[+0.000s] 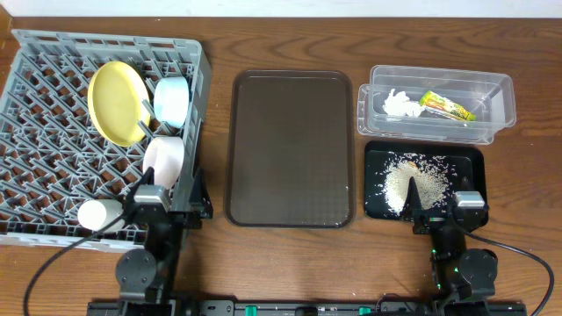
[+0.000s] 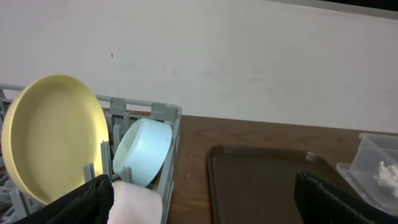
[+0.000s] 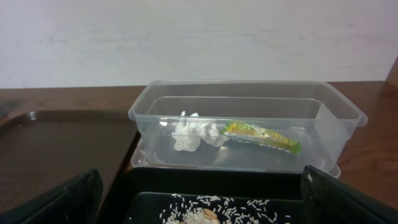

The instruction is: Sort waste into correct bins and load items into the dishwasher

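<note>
Left of the brown serving tray [image 1: 290, 149], the grey dish rack [image 1: 44, 132] holds the yellow plate [image 1: 116, 103], light blue bowl [image 1: 172, 98] and white-pinkish bowl [image 1: 164, 158] on edge, and the white cup [image 1: 98, 215] lies at its near edge. The left gripper [image 2: 202, 202] is spread wide and empty, with the pinkish bowl touching or just ahead of one of its fingers [image 2: 81, 202]. Right of the serving tray, the tissue [image 1: 399, 104] and snack wrapper [image 1: 446, 107] lie in the clear tub [image 1: 500, 88]. The rice [image 1: 417, 180] lies in the black tray [image 1: 378, 162]. The right gripper [image 3: 199, 199] gapes empty at that tray's near edge, with the rice just ahead between its fingers [image 3: 56, 202].
</note>
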